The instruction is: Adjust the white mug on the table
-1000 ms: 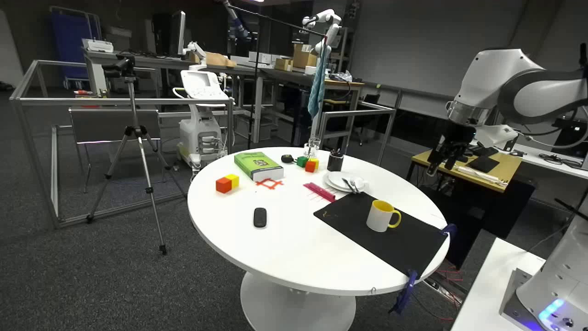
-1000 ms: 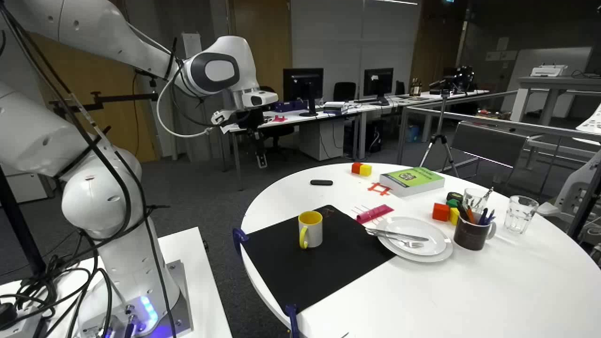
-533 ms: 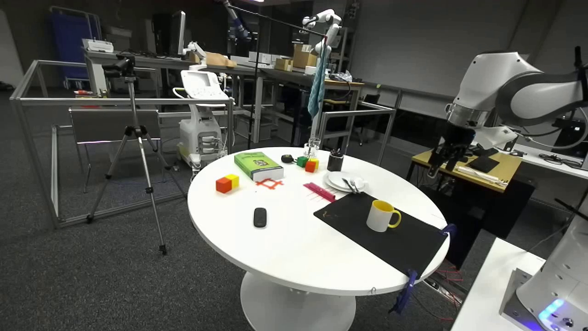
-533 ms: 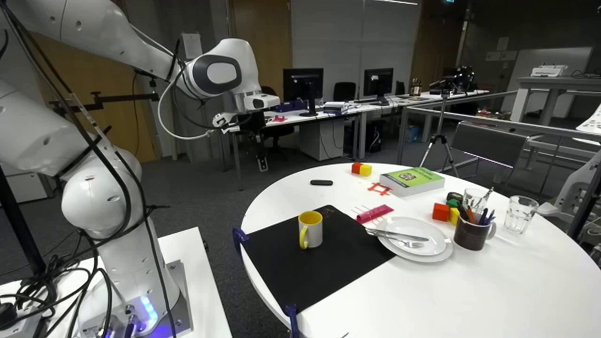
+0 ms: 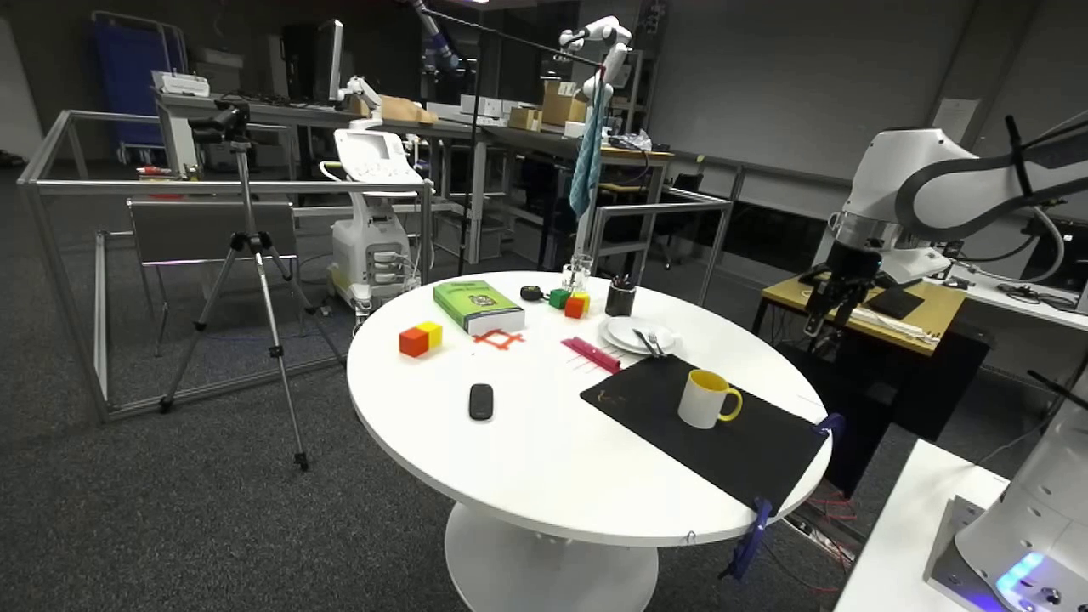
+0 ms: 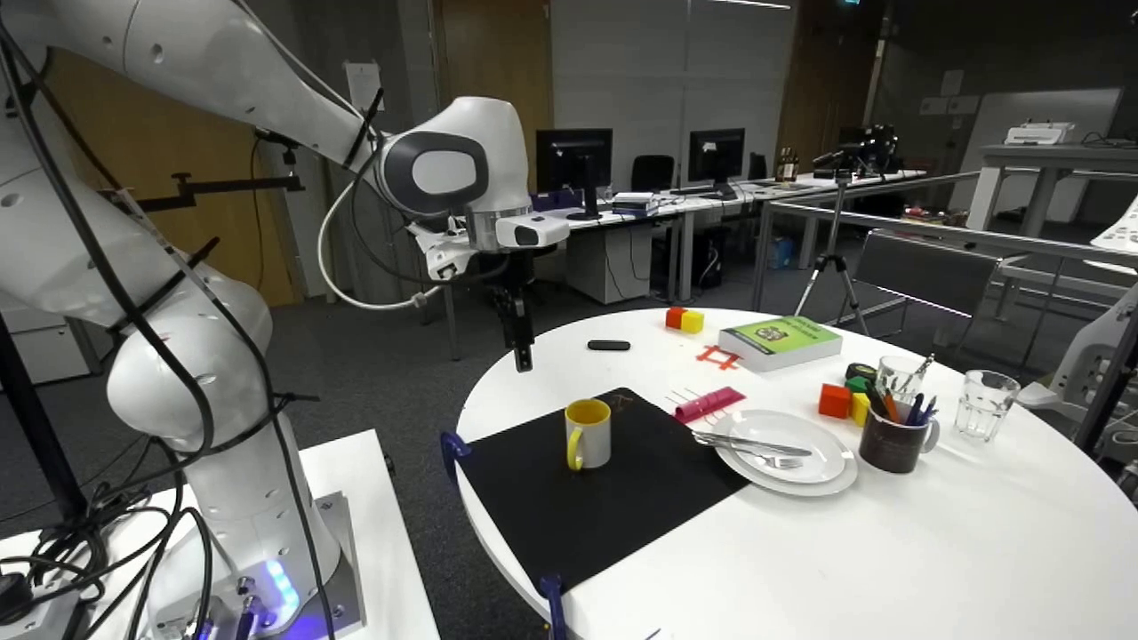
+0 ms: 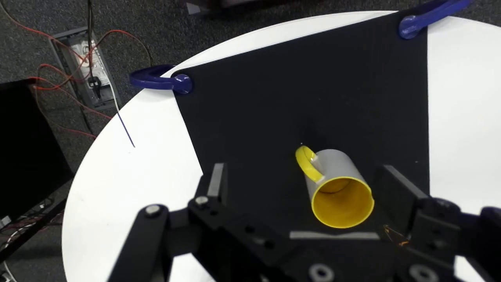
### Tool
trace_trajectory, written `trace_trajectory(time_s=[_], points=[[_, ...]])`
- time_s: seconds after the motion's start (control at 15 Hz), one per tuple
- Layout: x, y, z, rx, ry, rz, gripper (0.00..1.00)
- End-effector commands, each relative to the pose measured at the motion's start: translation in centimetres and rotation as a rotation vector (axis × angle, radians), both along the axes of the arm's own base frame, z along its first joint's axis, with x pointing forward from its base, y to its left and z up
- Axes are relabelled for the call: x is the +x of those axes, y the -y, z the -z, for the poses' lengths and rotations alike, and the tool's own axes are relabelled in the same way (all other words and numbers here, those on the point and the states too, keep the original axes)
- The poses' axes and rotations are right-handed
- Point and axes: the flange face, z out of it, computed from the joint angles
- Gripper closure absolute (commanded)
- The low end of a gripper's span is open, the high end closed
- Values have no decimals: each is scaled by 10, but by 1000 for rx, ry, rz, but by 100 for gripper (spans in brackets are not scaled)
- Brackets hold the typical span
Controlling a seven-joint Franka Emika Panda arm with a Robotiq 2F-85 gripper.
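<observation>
The white mug (image 5: 699,405) has a yellow inside and a yellow handle. It stands upright on the black mat on the round white table (image 5: 527,476), and shows also in an exterior view (image 6: 596,447). My gripper (image 6: 523,360) is in the air, higher than the mug and apart from it, and shows also in an exterior view (image 5: 823,330). In the wrist view the jaws (image 7: 304,170) are wide apart with nothing held. The mug (image 7: 338,164) appears below and between them, closer to the right finger, its handle pointing up and left.
The black mat (image 6: 605,524) is held at the table edge by blue clamps (image 7: 182,83). Plates with cutlery (image 6: 836,480), a pink piece (image 6: 709,404), a green book (image 6: 782,342), coloured blocks, a dark mug of pens (image 6: 893,444), glasses and a black remote-like object (image 5: 481,402) also stand on the table.
My gripper has moved lower and, in an exterior view, rightward toward the table and mug. The mug and the other things on the table have not moved.
</observation>
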Motion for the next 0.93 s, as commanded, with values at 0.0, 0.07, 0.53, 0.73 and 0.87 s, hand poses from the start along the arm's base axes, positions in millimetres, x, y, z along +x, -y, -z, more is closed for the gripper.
trace_trajectory(time_s=[0.0, 0.07, 0.53, 0.73, 0.87], points=[[4, 44, 23, 59, 11, -29, 0], [6, 54, 28, 79, 22, -57, 0], [19, 88, 63, 136, 103, -372, 0], [23, 82, 77, 172, 107, -488, 0], [26, 73, 86, 192, 112, -553, 0]])
